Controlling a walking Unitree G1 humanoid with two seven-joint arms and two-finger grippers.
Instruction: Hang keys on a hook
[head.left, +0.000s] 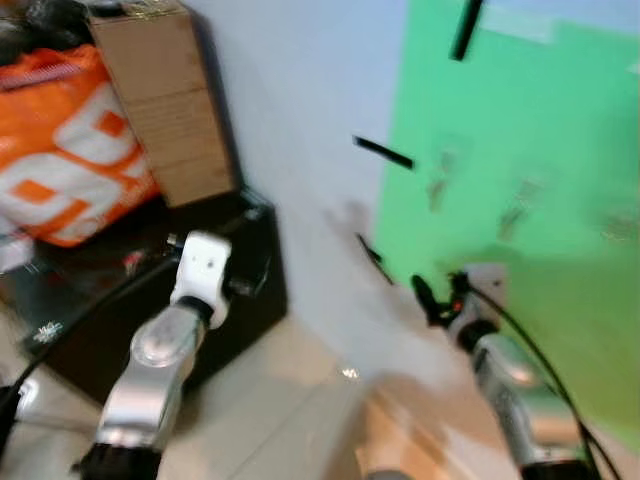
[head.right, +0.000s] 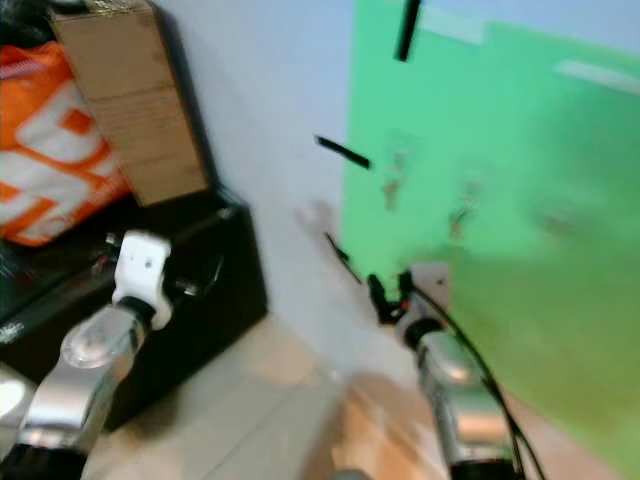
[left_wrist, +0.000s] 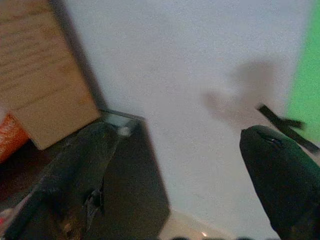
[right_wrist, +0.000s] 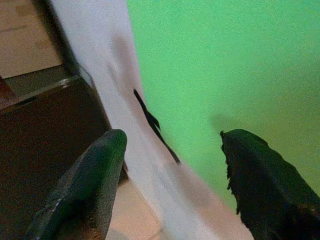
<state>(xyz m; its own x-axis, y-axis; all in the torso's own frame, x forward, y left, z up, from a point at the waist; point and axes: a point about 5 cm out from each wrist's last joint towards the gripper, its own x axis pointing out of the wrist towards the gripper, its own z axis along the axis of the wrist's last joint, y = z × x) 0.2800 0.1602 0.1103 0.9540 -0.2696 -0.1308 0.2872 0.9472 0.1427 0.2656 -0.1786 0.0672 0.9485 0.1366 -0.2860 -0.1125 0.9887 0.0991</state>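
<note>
- Blurrily, the right gripper (head.left: 437, 296) sits at centre right of the head view, against the green board (head.left: 540, 170), fingers (right_wrist: 85, 185) spread wide, holding nothing.
- Left gripper (left_wrist: 175, 180) likewise gapes empty, facing the white wall (left_wrist: 190, 65).
- Faint shapes on the board, perhaps keys (head.left: 440, 185), are too blurred to tell.
- Cardboard box (head.left: 165, 100) stands upper left, above a black cabinet (head.left: 230, 290).

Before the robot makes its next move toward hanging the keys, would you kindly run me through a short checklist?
1. Keys held: not ok; left gripper and right gripper are both open and empty.
2. Keys located: cannot tell; blurred shapes hang on the green panel.
3. Hook identified: cannot tell; too blurred.
4. Image sharpness: not ok; head views are smeared.
5. Right gripper faces green panel: ok.
</note>
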